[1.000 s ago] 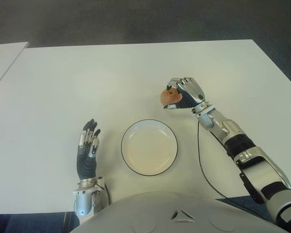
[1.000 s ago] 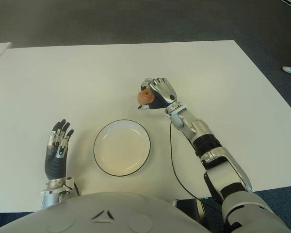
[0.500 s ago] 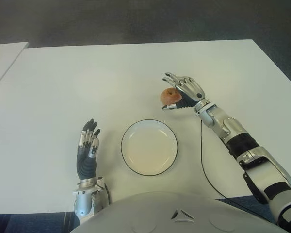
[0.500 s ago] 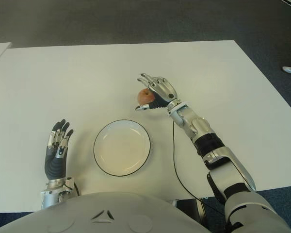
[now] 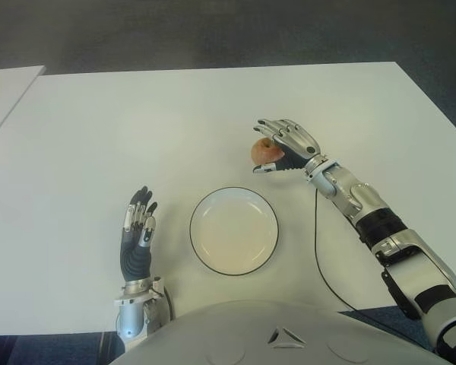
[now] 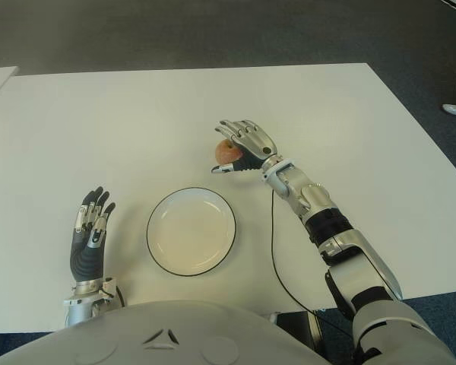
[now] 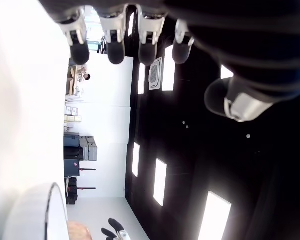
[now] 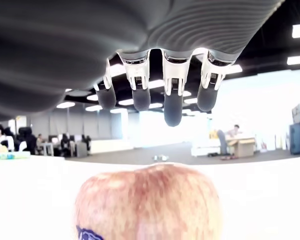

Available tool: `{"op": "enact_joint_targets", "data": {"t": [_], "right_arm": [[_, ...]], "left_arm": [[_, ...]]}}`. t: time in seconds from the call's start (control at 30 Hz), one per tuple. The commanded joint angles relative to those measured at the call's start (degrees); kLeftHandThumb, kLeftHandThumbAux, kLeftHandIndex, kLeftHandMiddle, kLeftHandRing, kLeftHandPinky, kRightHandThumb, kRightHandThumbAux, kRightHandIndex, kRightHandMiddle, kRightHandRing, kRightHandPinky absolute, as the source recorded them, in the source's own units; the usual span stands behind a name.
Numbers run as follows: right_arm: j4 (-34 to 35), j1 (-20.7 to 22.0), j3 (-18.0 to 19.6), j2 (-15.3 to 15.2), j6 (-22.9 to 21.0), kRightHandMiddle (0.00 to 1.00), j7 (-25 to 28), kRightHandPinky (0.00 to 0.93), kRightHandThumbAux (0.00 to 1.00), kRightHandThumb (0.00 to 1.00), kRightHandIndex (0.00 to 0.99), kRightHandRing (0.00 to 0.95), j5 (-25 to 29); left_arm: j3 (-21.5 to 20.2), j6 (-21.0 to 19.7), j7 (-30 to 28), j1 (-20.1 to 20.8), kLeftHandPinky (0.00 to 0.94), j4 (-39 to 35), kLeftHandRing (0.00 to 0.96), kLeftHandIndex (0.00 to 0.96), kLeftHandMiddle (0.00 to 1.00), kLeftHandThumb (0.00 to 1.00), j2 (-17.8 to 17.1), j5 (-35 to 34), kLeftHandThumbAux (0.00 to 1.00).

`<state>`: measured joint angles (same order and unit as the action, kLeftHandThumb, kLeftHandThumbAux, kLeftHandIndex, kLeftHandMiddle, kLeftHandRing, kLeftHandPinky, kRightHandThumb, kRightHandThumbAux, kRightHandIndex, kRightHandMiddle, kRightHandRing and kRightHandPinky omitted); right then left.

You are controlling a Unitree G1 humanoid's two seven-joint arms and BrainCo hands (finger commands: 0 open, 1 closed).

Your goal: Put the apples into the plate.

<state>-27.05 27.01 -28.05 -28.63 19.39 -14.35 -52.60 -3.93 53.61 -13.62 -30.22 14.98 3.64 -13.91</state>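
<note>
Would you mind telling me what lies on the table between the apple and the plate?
Nothing: in the eye views, only bare white table separates the apple from the empty plate. The open right hand is around the apple.

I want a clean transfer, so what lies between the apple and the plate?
Nothing visible. Only bare table separates the apple, under the right hand with its fingers spread, from the plate. The left hand shows left of the plate.

— Where's everything?
— The round white black-rimmed plate (image 5: 234, 230) sits lower centre; the reddish apple (image 5: 267, 151) lies above-right, under my right hand (image 5: 289, 141); my left hand (image 5: 137, 228) shows lower left.
</note>
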Motion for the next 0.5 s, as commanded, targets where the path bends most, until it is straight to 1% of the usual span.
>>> {"op": "enact_joint_targets", "data": {"t": [0.03,0.5], "right_arm": [[-0.4,0.0,0.0,-0.3,0.1,0.000,1.0,0.000,0.152,0.206,0.000,0.000,0.5],[-1.5,0.9,-0.1,-0.2,0.8,0.000,1.9,0.000,0.149,0.202,0.000,0.000,0.9]], "left_arm": [[0.0,-1.2,0.1,0.4,0.013,2.9,0.000,0.000,0.000,0.059,0.6,0.1,0.395],[-0.1,-1.3,0.5,0.3,0.008,2.7,0.000,0.000,0.000,0.055,0.5,0.4,0.385]]}}
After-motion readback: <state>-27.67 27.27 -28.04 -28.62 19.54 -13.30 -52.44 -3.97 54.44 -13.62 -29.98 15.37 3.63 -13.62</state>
